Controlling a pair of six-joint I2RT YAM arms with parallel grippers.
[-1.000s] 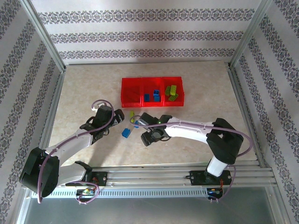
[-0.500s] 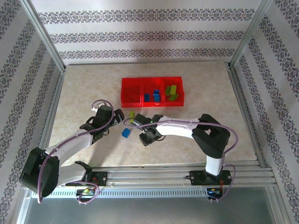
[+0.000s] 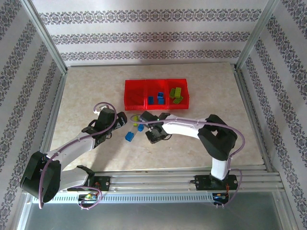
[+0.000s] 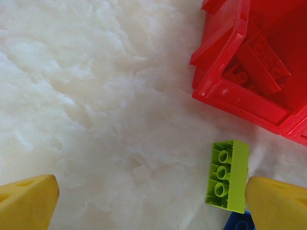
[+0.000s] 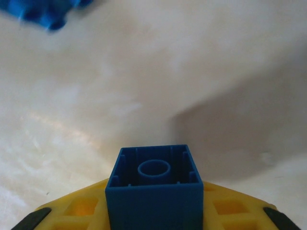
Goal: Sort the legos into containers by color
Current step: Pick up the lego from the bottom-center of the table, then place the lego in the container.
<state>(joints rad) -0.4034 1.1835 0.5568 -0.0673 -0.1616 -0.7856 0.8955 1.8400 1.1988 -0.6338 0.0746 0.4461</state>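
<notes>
My right gripper (image 5: 154, 211) is shut on a small blue lego (image 5: 154, 184), hollow underside facing the camera, just above the table. In the top view it (image 3: 143, 123) sits in front of the containers (image 3: 156, 108), a row of three red bins. A second blue lego (image 3: 129, 136) lies loose on the table (image 5: 48, 12). A yellow-green lego (image 4: 228, 177) lies on its side beside my left gripper's right finger (image 4: 278, 203). My left gripper (image 4: 153, 206) is open over bare table. Red legos (image 4: 259, 57) lie in the left bin, blue (image 3: 156, 98) in the middle, green (image 3: 176, 94) in the right.
The marble-patterned table (image 3: 86, 96) is fenced by metal posts and patterned walls. The red bin's corner (image 4: 225, 93) is close in front of my left gripper. Both grippers work within a hand's width of each other near the table's middle.
My right gripper has closed on the blue lego, and its arm has swung left. The left arm has not moved.
</notes>
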